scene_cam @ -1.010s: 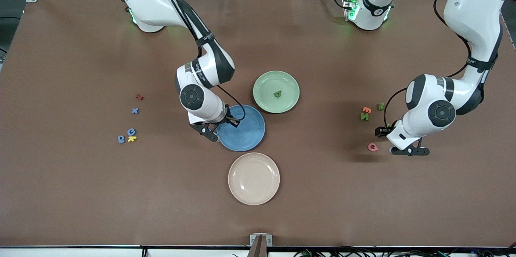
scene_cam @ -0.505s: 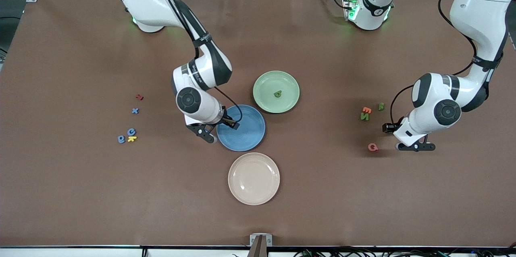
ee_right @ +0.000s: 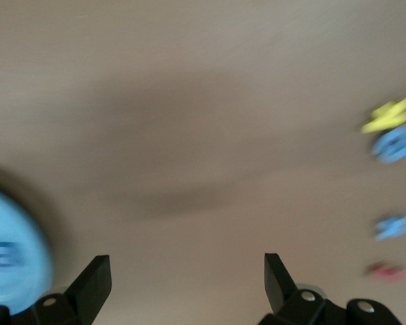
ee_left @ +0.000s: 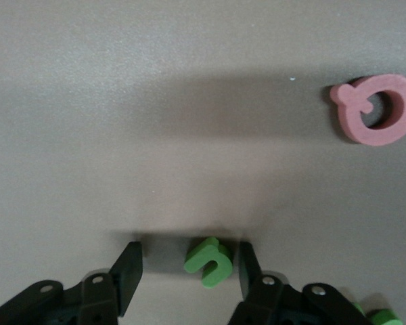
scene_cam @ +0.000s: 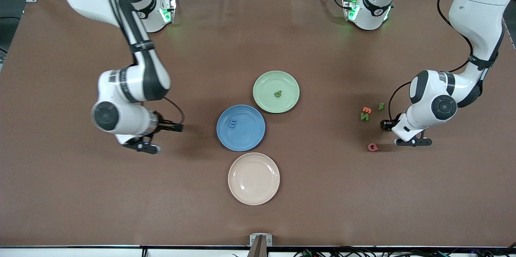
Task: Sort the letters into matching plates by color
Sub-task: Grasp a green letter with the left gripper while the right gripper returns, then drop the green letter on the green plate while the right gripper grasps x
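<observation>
Right gripper (scene_cam: 146,146), jaws spread and empty, over bare bench (scene_cam: 80,192) at left of frame; left gripper (ee_left: 189,271), jaws spread around a green letter (ee_left: 208,261) at right; blue letter (scene_cam: 232,123) in blue plate (scene_cam: 250,136), centre; green plate (scene_cam: 290,83) above; cream plate (scene_cam: 242,188) below.

Right gripper (scene_cam: 146,145): moved off the blue plate (scene_cam: 250,136) toward the right arm's end, jaws now wide open. Blue letter (scene_cam: 232,123): now lying in that plate. Left gripper (scene_cam: 412,142): shifted slightly, jaws narrowing around a green letter (ee_left: 208,261).
</observation>
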{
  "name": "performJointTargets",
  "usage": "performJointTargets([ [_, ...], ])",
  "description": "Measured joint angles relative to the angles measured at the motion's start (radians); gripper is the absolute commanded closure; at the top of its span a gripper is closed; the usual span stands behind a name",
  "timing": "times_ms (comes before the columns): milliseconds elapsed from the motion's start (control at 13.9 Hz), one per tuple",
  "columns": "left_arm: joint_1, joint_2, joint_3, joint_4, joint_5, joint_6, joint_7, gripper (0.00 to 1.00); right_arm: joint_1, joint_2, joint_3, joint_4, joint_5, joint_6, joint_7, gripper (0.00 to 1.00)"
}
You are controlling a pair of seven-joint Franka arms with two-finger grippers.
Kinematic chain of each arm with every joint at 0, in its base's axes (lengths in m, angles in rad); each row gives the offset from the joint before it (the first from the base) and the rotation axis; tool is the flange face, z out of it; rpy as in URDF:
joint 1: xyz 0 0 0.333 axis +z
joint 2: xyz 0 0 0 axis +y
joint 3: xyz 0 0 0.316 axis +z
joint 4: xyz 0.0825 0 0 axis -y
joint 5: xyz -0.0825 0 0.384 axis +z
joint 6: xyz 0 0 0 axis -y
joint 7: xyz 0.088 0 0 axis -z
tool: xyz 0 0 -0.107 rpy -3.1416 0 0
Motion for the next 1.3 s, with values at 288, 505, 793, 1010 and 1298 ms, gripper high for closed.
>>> performJointTargets([
  [288,0.002,-0.013,-0.007,-0.006,0.000,-0.003,0.000,0.95,-0.090,-0.055,-0.082,-0.153,-0.018,0.077,-0.359,0.00],
  [505,0.002,-0.013,-0.024,-0.012,0.000,0.002,0.004,0.98,-0.119,-0.093,-0.122,-0.323,-0.020,0.220,-0.512,0.01],
  [793,0.003,-0.039,-0.097,0.008,0.000,0.006,0.000,0.99,-0.117,-0.119,-0.125,-0.465,-0.023,0.357,-0.526,0.02],
  [1010,0.003,-0.077,-0.176,0.031,0.000,-0.032,-0.058,0.99,-0.116,-0.119,-0.123,-0.509,-0.024,0.435,-0.526,0.05],
  [1298,-0.015,-0.085,-0.303,0.043,0.000,-0.082,-0.296,0.99,-0.115,-0.118,-0.122,-0.516,-0.024,0.455,-0.525,0.07],
])
